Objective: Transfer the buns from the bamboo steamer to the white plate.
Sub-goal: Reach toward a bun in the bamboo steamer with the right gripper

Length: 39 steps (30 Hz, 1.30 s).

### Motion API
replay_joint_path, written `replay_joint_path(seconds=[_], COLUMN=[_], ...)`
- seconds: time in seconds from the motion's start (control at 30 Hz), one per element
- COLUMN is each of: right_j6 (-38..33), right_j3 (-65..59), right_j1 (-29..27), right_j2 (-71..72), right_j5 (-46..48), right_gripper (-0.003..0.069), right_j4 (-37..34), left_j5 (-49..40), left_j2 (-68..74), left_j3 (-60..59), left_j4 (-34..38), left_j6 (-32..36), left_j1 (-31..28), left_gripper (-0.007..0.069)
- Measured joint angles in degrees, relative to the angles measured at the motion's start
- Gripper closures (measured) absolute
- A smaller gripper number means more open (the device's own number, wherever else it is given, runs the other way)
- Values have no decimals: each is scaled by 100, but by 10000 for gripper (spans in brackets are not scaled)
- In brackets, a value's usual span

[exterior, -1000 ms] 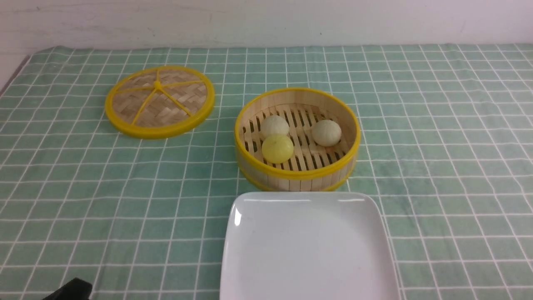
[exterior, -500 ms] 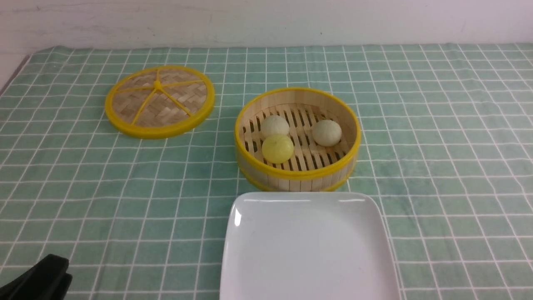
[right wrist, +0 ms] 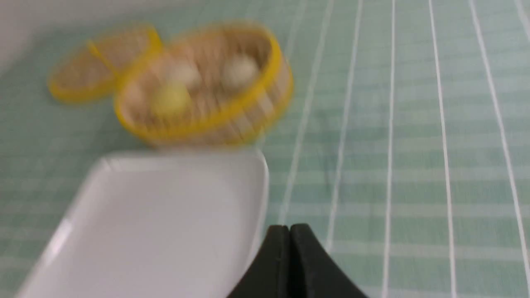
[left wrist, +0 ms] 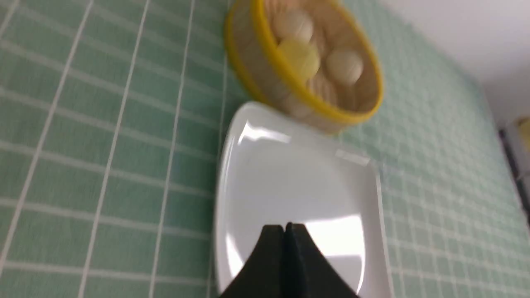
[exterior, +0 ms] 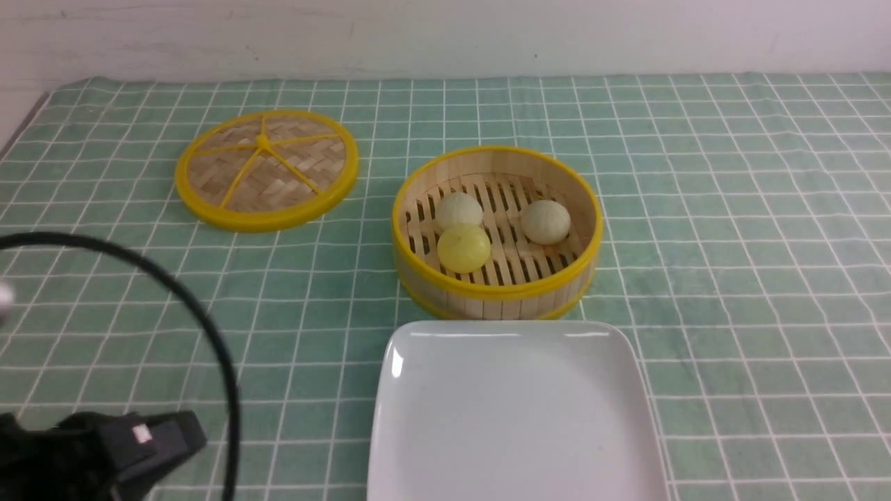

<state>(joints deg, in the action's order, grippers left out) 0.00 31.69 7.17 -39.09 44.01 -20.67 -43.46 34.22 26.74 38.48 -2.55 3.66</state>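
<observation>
The bamboo steamer stands mid-table and holds all three buns: a yellow bun at the front left, a pale bun behind it and another pale bun to the right. The white plate lies just in front of the steamer with nothing on it. My left gripper rises at the bottom left corner, well left of the plate. In the left wrist view the left gripper is shut and holds nothing. The right gripper is shut too, seen only in the right wrist view, off the plate's right edge.
The flat woven lid with yellow rim lies at the back left. A black cable arcs over the left side above my left arm. A green checked cloth covers the table. A white wall runs along the back.
My left arm has come up and forward from the bottom left corner, and its black cable now loops into the front view. Steamer, buns, plate and lid have not moved.
</observation>
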Motion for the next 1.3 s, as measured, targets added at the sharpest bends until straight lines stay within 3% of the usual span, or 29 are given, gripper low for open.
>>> replay_joint_path(seconds=[0.1,0.27,0.33,0.5,0.63,0.67,0.83,0.93,1.3], right_j6=[-176,-1468,-2371,-2870,-2246,-2200,-851,-400,832], right_j3=[489,1103,1544,2502,3862,3979,5313,5640,6410], right_j1=[7,310,730,1505,2083,2115,2269,2269,2269], right_j2=[-1342,-2788,-3474,-4487,-5542,-5578,-6246,-6374,-7563], right_j5=[811,1155,1287,1398,1433,1446,1582,1472,487], right_gripper=[657,653,648,638,613,610,539,496,311], right_j4=[-3,-1171,-1989,-2237,-1313,-1248,661,1313,2758], left_j5=[-370,-556,-586,-581,-556,-556,-551,-549,-545], left_j2=[874,1611,1818,1878,1878,1878,1878,1878,1878], left_j3=[183,237,257,262,262,262,262,262,262], left_j4=[-5,3,8,8,12,12,12,-16,-417], left_j6=[351,743,937,1102,1123,1123,1127,1142,1149], left_j1=[0,0,0,0,0,0,0,0,0], left_gripper=[623,623,623,620,616,615,607,604,591])
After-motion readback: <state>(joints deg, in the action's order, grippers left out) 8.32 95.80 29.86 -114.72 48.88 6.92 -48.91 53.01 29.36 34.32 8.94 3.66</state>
